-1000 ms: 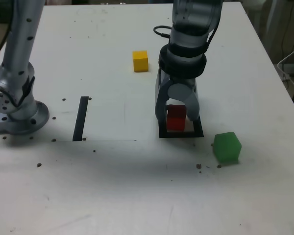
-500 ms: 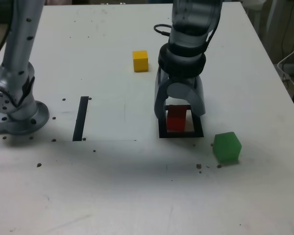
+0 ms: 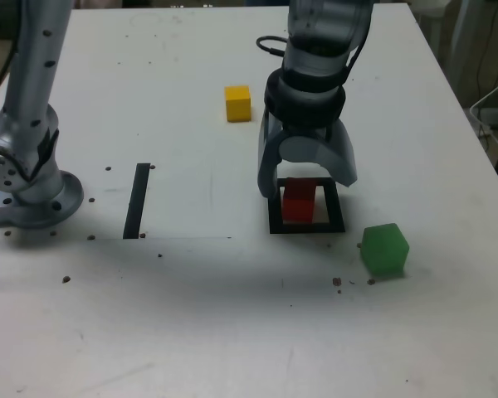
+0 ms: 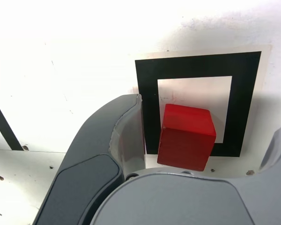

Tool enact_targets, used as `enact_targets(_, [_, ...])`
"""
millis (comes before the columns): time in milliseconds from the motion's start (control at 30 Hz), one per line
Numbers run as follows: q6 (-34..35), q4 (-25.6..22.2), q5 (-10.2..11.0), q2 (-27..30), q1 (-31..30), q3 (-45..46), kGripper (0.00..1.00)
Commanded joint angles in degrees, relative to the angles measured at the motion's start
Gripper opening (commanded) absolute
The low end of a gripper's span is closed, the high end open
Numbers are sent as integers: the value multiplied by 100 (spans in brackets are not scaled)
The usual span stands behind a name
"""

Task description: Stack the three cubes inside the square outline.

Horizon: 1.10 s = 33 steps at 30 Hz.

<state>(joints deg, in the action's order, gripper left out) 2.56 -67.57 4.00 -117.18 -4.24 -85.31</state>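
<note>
Claw (image 3: 307, 184) hung over the square outline (image 3: 306, 226) on the table (image 3: 232, 290), its jaws spread wide and gripping nothing. Between them and just below, the red cube (image 3: 299, 200) sat free in the outline, its base overlapping the black border on 1 side. Yellow cube (image 3: 238, 104) lay well behind the claw, green cube (image 3: 385, 249) near its front, outside the frame.
</note>
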Motion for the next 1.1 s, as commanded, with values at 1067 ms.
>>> enact_targets(1067, [-1270, -1140, 843, 769, 2381, -50, 99])
